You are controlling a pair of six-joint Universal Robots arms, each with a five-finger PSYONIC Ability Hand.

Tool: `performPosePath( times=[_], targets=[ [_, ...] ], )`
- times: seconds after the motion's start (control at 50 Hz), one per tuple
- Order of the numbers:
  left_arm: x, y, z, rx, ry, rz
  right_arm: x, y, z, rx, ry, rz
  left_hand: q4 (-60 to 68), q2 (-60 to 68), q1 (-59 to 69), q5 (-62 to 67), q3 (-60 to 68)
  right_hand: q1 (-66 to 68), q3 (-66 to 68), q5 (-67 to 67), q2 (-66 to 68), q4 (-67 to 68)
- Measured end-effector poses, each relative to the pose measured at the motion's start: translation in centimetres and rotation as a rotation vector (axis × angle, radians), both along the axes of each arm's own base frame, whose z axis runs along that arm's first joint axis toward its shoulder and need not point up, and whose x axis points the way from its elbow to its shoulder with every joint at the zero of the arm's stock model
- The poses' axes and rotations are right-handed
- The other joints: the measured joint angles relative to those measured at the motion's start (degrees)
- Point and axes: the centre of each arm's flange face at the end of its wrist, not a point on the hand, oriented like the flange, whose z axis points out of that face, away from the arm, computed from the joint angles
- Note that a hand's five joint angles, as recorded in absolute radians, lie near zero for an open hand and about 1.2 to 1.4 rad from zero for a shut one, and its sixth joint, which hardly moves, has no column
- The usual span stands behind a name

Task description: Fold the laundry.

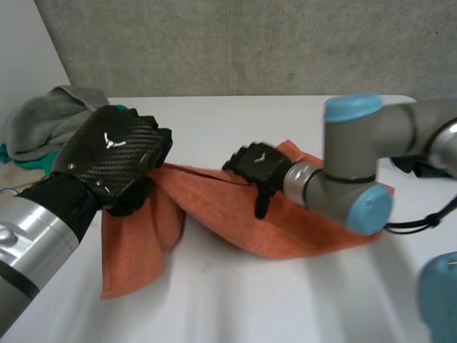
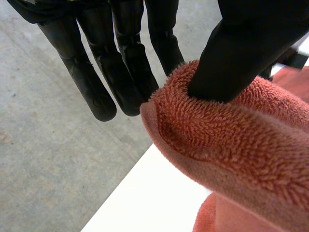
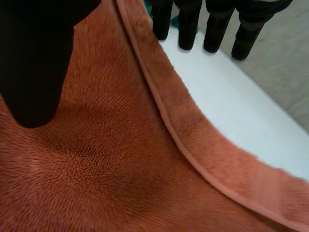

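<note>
An orange towel [image 1: 307,221] lies across the white table [image 1: 235,293]. Its left end is lifted, and a flap hangs down to the table. My left hand [image 1: 114,157] holds that raised end. In the left wrist view the thumb [image 2: 246,48] presses a fold of the towel [image 2: 231,140] against the fingers [image 2: 120,67]. My right hand [image 1: 258,166] moves open just over the middle of the towel near its far edge. In the right wrist view its thumb [image 3: 34,58] hovers over the towel [image 3: 120,169], and its straight fingers [image 3: 217,24] reach past the hem.
A heap of grey, teal and beige laundry [image 1: 50,121] sits at the table's back left, behind my left hand. The table's far edge [image 1: 285,96] meets a concrete wall. Bare tabletop [image 1: 285,300] lies in front of the towel.
</note>
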Motion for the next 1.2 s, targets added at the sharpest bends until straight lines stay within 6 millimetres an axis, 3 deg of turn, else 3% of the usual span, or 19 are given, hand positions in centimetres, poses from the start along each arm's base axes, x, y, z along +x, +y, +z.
performPosePath(
  times=[0.1,0.2,0.28,0.32,0.36,0.44,0.5,0.56,0.64,0.72,0.76,0.78,0.8,0.82,0.94,0.98,1.04,1.12,1.2],
  targets=[
    [0.1,0.2,-0.4,0.005,-0.028,0.006,1.1,-1.2,-1.9,-0.077,0.033,-0.067,0.0,0.0,0.0,0.0,0.0,42.9,42.4,41.4,43.5,42.3],
    [0.2,-0.8,-0.7,-0.002,-0.048,0.031,0.7,-4.0,0.5,-0.239,-0.03,-0.192,0.0,0.0,0.0,0.0,0.3,46.9,52.7,49.0,52.4,53.2],
    [0.2,-3.5,0.2,-0.084,-0.053,0.081,-0.4,-6.7,6.9,-0.451,-0.192,-0.279,0.0,0.0,0.0,0.0,0.3,46.9,52.9,49.0,52.4,53.5],
    [0.1,-4.3,0.8,-0.117,-0.051,0.096,-0.8,-7.1,8.8,-0.509,-0.237,-0.294,0.0,0.0,0.0,0.0,0.3,46.9,52.9,49.0,52.4,53.5],
    [-0.1,-6.4,2.6,-0.219,-0.036,0.139,-2.0,-7.8,13.6,-0.654,-0.343,-0.33,0.1,0.1,0.0,0.0,0.3,46.9,52.9,49.0,52.4,53.5],
    [-0.5,-9.0,6.6,-0.401,0.025,0.207,-4.1,-7.8,19.9,-0.837,-0.461,-0.379,0.2,0.1,0.0,0.0,0.3,46.9,52.9,49.0,52.4,53.5],
    [-0.7,-10.0,9.1,-0.502,0.078,0.243,-5.7,-7.3,22.7,-0.901,-0.49,-0.405,0.2,0.1,0.0,0.0,0.3,46.9,52.9,49.0,52.4,53.5],
    [-0.8,-10.2,10.0,-0.529,0.104,0.254,-6.6,-6.9,23.1,-0.899,-0.479,-0.414,0.2,0.1,0.0,0.1,0.3,46.9,52.9,49.0,52.4,53.5],
    [-1.3,-9.9,8.2,-0.46,0.099,0.234,-7.8,-6.0,21.2,-0.812,-0.415,-0.413,0.2,0.1,0.0,1.9,0.3,46.9,52.9,49.1,52.4,53.5],
    [-2.1,-8.4,2.5,-0.275,0.027,0.176,-8.4,-4.3,16.1,-0.641,-0.325,-0.399,0.2,0.1,0.0,2.4,0.3,46.9,53.1,50.2,52.4,53.5],
    [-2.4,-7.1,-1.6,-0.161,-0.028,0.138,-8.7,-3.4,13.7,-0.567,-0.289,-0.393,0.2,0.1,0.1,2.4,0.3,46.9,53.2,50.3,52.4,53.5],
    [-2.5,-6.5,-3.4,-0.113,-0.054,0.123,-8.8,-2.6,11.4,-0.501,-0.255,-0.389,0.2,0.1,0.1,2.4,0.3,46.9,53.2,50.3,52.4,53.6],
    [-2.6,-6.3,-3.9,-0.1,-0.061,0.119,-8.9,-2.3,10.8,-0.485,-0.246,-0.388,0.2,0.1,0.1,2.4,0.3,46.9,53.2,50.3,52.4,53.6],
    [-2.7,-5.3,-7.1,-0.028,-0.105,0.096,-9.1,-1.4,8.4,-0.422,-0.21,-0.384,0.2,0.1,0.1,2.4,0.3,46.9,53.2,50.3,52.4,53.6],
    [-2.4,-3.5,-14.5,0.125,-0.219,0.067,-9.4,1.8,1.7,-0.253,-0.091,-0.366,0.2,0.2,0.1,2.4,0.3,46.9,53.2,50.3,52.4,53.6],
    [-2.3,-3.3,-15.8,0.156,-0.244,0.068,-9.4,2.4,0.4,-0.225,-0.062,-0.362,-0.1,-0.2,-0.1,2.1,0.0,46.9,53.2,50.3,52.4,53.6],
    [-2.1,-3.4,-16.4,0.189,-0.26,0.076,-9.5,3.0,-0.4,-0.204,-0.036,-0.362,-15.8,-15.8,-15.3,-12.7,-15.2,46.9,53.2,50.3,52.4,53.6],
    [-1.4,-4.1,-15.4,0.239,-0.236,0.104,-9.6,3.2,-0.3,-0.201,-0.027,-0.367,-37.1,-37.1,-36.0,-34.0,-36.0,46.9,53.2,50.3,52.4,53.6],
    [-0.1,-5.1,-13.8,0.303,-0.16,0.163,-9.7,3.3,0.1,-0.202,-0.035,-0.371,-46.4,-45.7,-42.6,-43.2,-45.0,46.9,53.2,50.3,52.4,53.6]
  ],
)
